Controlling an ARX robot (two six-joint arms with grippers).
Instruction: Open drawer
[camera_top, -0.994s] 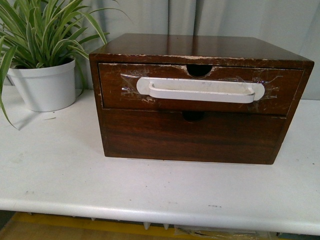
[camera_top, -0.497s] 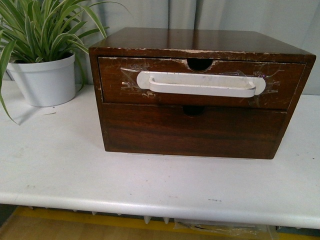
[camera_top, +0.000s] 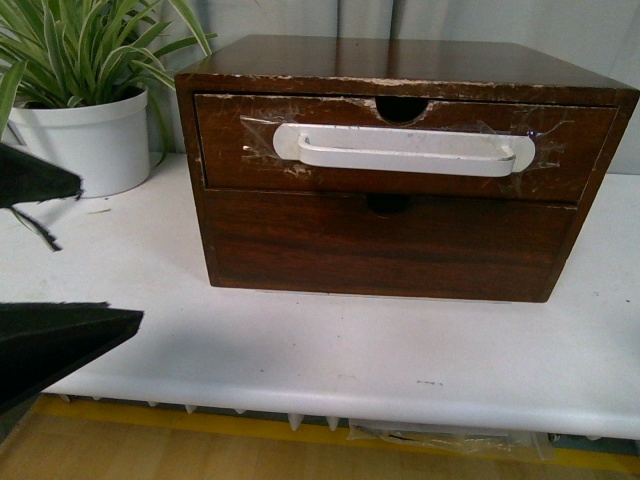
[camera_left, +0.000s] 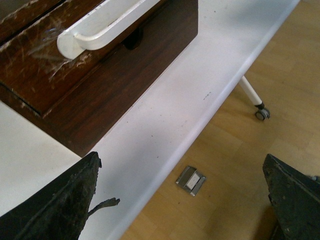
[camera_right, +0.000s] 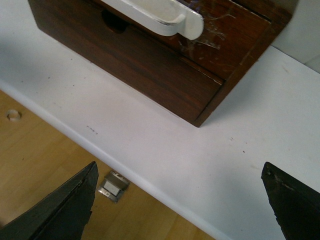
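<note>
The drawer (camera_top: 400, 188) is the upper one in a dark brown wooden box, shut flush, with a long white handle (camera_top: 400, 150) taped across it and a half-round notch in its chipped top edge. My left gripper (camera_top: 50, 250) enters at the left edge of the front view, open and empty, well short of the box. In the left wrist view the left gripper (camera_left: 182, 200) hangs over the table's front edge, with the handle (camera_left: 100, 25) far ahead. The right gripper (camera_right: 175, 205) is also open and empty, with the handle's end (camera_right: 170, 17) ahead of it.
Below the drawer is a plain-fronted drawer (camera_top: 390, 250) without a handle. A white pot (camera_top: 85, 140) with a green plant stands left of the box. The white table (camera_top: 300, 360) ends at its front edge, with wooden floor (camera_left: 240, 150) below.
The left gripper's dark fingers have come into the front view at the left edge. The box sits slightly higher in the picture. The drawer has stayed shut.
</note>
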